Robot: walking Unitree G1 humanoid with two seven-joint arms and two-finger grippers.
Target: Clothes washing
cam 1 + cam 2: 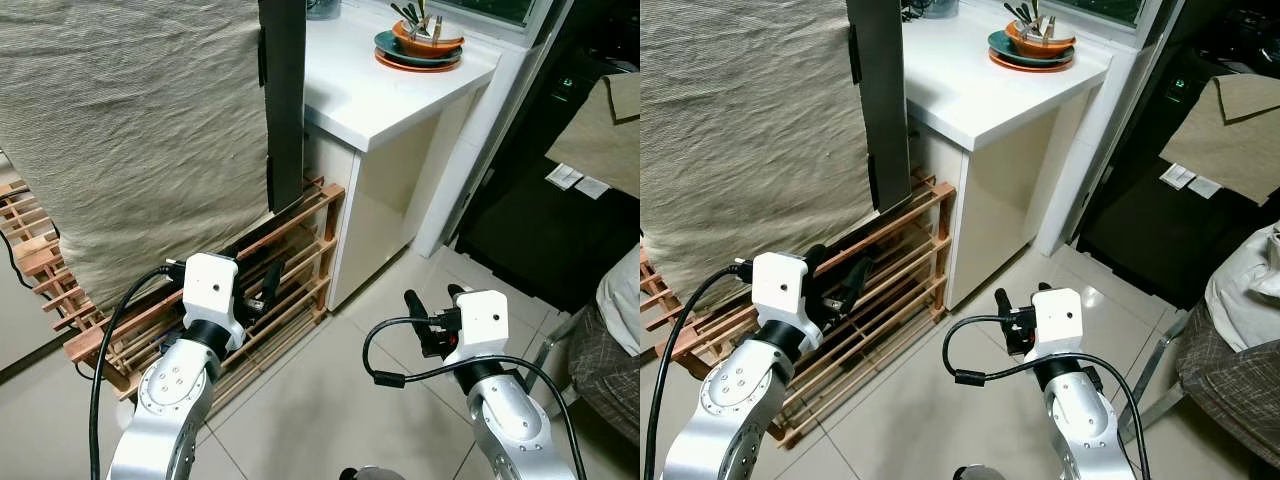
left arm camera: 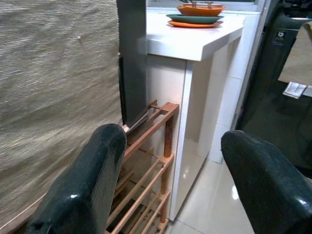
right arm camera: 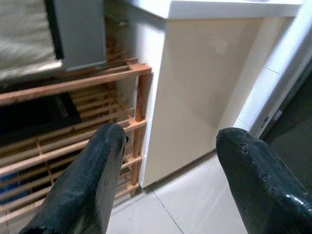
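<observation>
My left end effector (image 1: 262, 287) and right end effector (image 1: 432, 300) both hang released and empty above the tiled floor (image 1: 330, 390). No laundry is within reach; a pale cloth bundle (image 1: 622, 298) sits off to my right. The risk, as I judge it: the left fingers catching the wooden slat rack (image 1: 300, 262) just ahead, or a dangling cable snagging it. Beyond, the white surface (image 1: 385, 88) carries stacked plates (image 1: 420, 45) near its far edge, beside a burlap-draped panel (image 1: 130, 130).
</observation>
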